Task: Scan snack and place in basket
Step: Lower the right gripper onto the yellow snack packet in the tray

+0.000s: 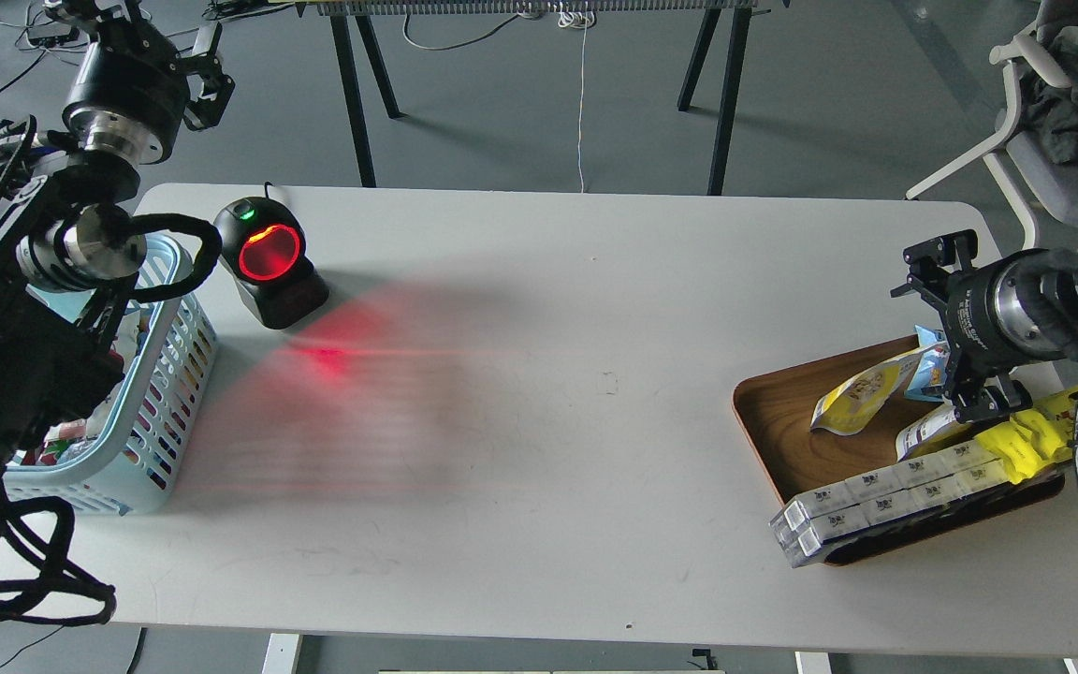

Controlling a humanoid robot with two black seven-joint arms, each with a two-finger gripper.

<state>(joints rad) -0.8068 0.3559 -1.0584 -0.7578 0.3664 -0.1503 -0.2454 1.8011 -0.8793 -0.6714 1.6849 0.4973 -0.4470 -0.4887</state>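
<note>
The snack (850, 397), a yellow pouch with a round picture, lies tilted in the brown wooden tray (776, 419) at the right. A second similar pouch (921, 434) lies beside it, partly hidden. My right gripper (951, 329) hovers just above the pouches. Its two fingers are wide apart and hold nothing. The light blue basket (176, 367) stands at the table's left edge with several items inside. My left gripper (185, 67) is raised behind the basket, seen from the side, its two fingers wide apart.
A black scanner (269, 259) with a red glowing window stands right of the basket and throws red light on the table. The tray also holds a blue pouch (928, 371), a bright yellow packet (1044, 432) and white boxes (876, 498). A chair (1054, 159) is at the far right.
</note>
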